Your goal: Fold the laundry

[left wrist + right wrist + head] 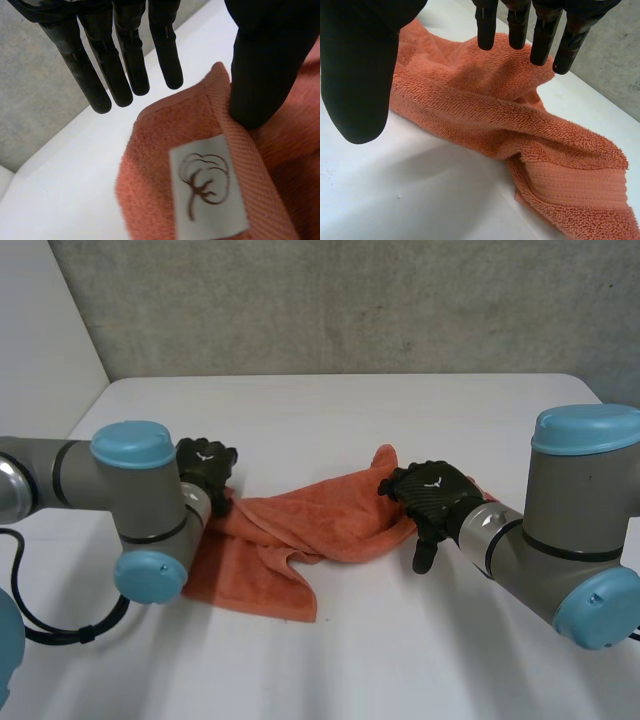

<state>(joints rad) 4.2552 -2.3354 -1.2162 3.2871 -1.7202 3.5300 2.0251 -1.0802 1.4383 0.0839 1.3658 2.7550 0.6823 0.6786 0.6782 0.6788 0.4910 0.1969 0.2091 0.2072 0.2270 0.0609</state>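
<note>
- The orange towel [300, 530] is seen lying crumpled on the white counter [400, 640], between the two hands. One part is spread flat near the left arm, and the rest is twisted into a ridge towards the right hand.
- The left hand [205, 468] is held open at one end of the towel. Its fingers [120, 60] are straight and apart from the cloth, and only the thumb [265, 65] appears to touch the hem, just beside a white label [207, 185].
- The right hand [435, 495] is open too, over the other end. Its fingers are straight above the ridge, the thumb is well apart from them, and nothing is pinched.
- No fold is judged to be made yet; the towel should first be flattened.
- If the left hand is closed where it is, only the thin hem could be caught, and it could slip out when lifted.
- Several bunched layers could be taken by the right hand, so that the twist is carried into the fold and the edges come out crooked.
- If the two ends are pulled unevenly, the towel could be dragged towards the counter edge.
</note>
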